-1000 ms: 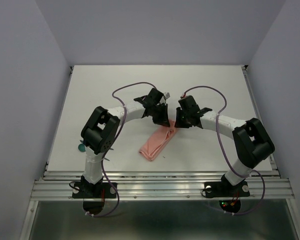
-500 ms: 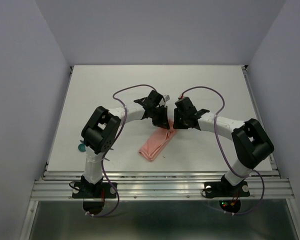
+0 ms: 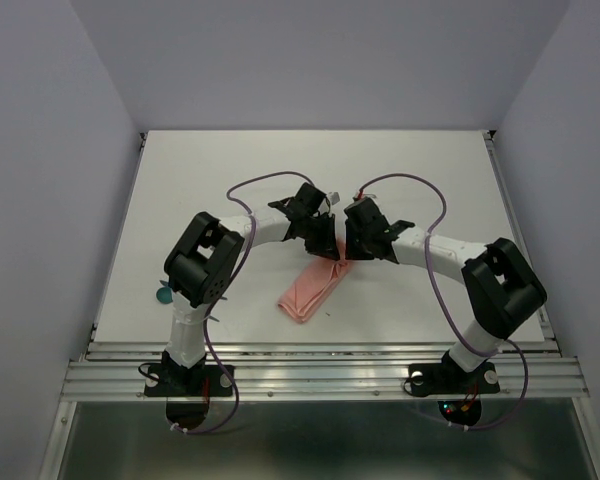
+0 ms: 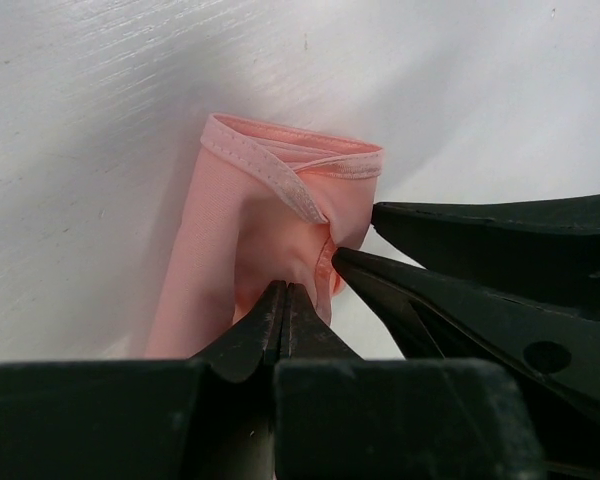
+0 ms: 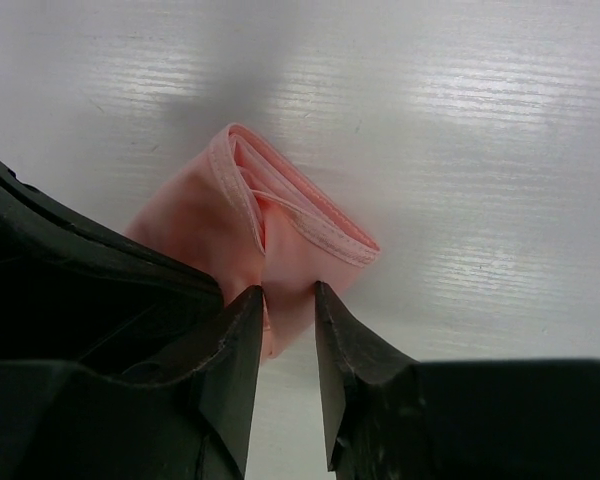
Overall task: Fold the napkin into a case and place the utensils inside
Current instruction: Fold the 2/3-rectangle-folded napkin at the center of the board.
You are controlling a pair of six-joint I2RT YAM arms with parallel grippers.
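Observation:
The salmon-pink napkin lies folded into a narrow layered strip on the white table, its far end lifted between both grippers. My left gripper is shut on that end. In the left wrist view its jaws pinch the napkin just below the hemmed folds. My right gripper sits right beside it. In the right wrist view its jaws stand apart, open, with a fold of the napkin between the tips. One teal utensil's round end peeks out beside the left arm.
The two wrists nearly touch above the table's middle. The right gripper's black fingers fill the right side of the left wrist view, and the left gripper's body fills the left side of the right wrist view. Purple cables arc over both arms.
The right arm has edged left, closer to the left gripper, and its jaws have parted a little. The left gripper keeps its hold on the napkin.

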